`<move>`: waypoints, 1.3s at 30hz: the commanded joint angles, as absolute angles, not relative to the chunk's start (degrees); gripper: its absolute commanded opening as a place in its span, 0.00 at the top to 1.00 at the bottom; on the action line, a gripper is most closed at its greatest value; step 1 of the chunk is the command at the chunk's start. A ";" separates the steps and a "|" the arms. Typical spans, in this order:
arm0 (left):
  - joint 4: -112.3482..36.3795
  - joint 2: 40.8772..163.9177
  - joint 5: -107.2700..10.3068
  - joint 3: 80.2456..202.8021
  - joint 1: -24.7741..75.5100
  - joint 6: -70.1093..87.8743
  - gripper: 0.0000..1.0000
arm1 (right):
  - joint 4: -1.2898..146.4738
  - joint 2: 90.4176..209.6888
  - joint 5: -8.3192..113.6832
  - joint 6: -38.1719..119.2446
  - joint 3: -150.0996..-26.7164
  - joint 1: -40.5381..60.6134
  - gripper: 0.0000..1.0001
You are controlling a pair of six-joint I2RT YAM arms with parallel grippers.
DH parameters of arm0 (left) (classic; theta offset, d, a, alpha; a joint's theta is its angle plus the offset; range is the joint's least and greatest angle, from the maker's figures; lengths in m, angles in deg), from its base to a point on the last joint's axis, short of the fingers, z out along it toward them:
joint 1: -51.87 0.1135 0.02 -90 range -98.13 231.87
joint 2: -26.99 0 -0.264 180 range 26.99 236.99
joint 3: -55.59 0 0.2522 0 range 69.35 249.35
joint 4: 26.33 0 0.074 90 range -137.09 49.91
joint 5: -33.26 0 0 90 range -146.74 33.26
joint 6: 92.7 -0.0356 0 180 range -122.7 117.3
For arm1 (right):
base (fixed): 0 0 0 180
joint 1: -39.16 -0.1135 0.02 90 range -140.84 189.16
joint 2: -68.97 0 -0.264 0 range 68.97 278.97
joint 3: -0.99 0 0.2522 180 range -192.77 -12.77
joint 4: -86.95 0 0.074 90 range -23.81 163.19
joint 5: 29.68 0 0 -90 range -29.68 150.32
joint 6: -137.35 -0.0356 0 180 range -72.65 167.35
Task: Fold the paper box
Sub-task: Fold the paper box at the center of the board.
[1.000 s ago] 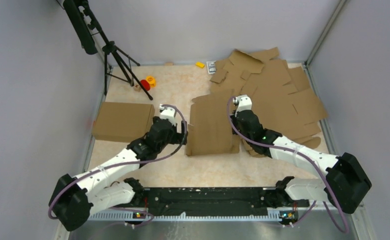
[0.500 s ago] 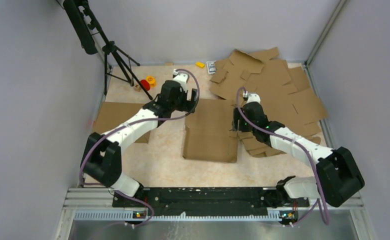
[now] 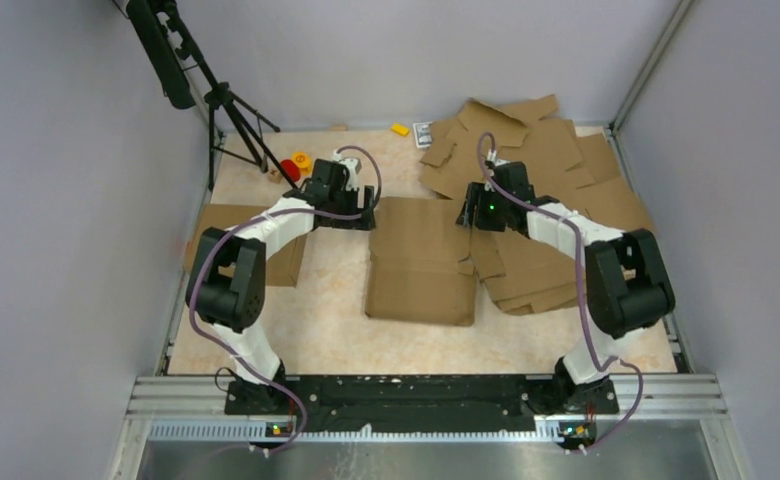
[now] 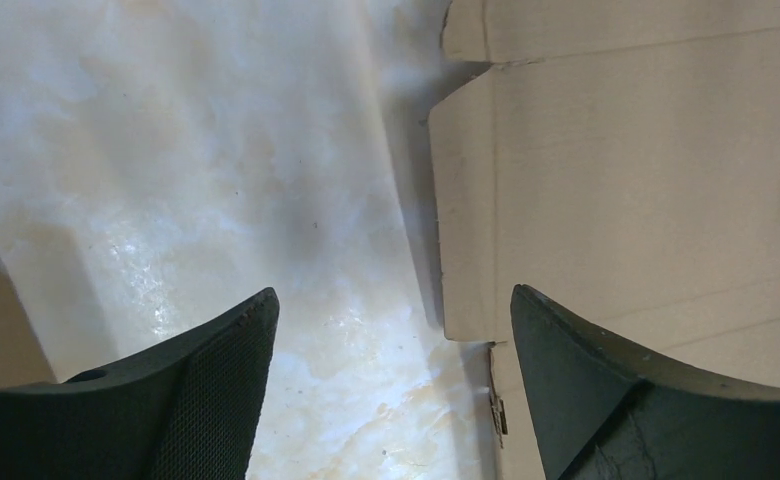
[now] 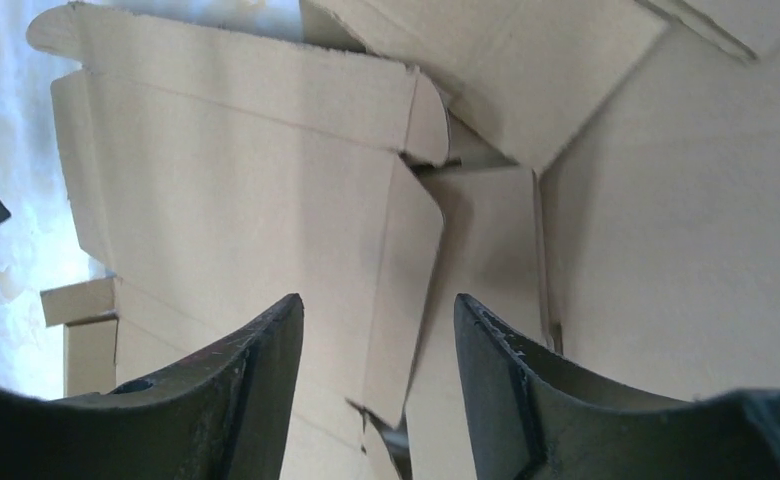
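Observation:
The paper box (image 3: pixel 421 262) is a brown cardboard blank lying flat mid-table. My left gripper (image 3: pixel 367 214) hovers at its far left corner, open. In the left wrist view the left gripper (image 4: pixel 391 292) frames bare table, with the paper box's edge (image 4: pixel 616 170) under the right finger (image 4: pixel 606 390). My right gripper (image 3: pixel 467 214) is at the far right corner, also open. Seen from the right wrist, the right gripper (image 5: pixel 377 298) straddles a side flap's edge (image 5: pixel 416 260) of the paper box without clamping it.
A folded cardboard box (image 3: pixel 228 240) sits at the left under the left arm. A pile of cardboard blanks (image 3: pixel 566 170) covers the back right. A tripod (image 3: pixel 228 105), small red and yellow items (image 3: pixel 294 165) and a yellow piece (image 3: pixel 399 129) lie at the back.
Both arms have moved a little farther back toward the blank's far corners. The right gripper has opened. The blank has shifted slightly and lies flatter.

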State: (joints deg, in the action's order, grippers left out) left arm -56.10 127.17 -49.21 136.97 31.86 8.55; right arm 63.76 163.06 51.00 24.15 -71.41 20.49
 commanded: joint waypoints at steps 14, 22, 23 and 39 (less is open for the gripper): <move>-50.28 137.05 -33.42 137.59 33.43 11.56 0.27 | 70.85 175.87 40.22 24.74 -78.83 20.58 0.90; -43.21 128.14 -34.37 130.36 33.65 9.83 0.25 | 79.18 166.29 39.34 28.73 -71.12 20.53 1.00; -42.42 126.56 -35.04 129.07 33.74 9.50 0.25 | 80.79 163.51 39.16 29.49 -69.43 20.55 1.00; -47.73 107.17 -35.26 131.21 31.80 -0.43 0.13 | 92.94 147.58 39.00 38.38 -57.52 15.43 1.00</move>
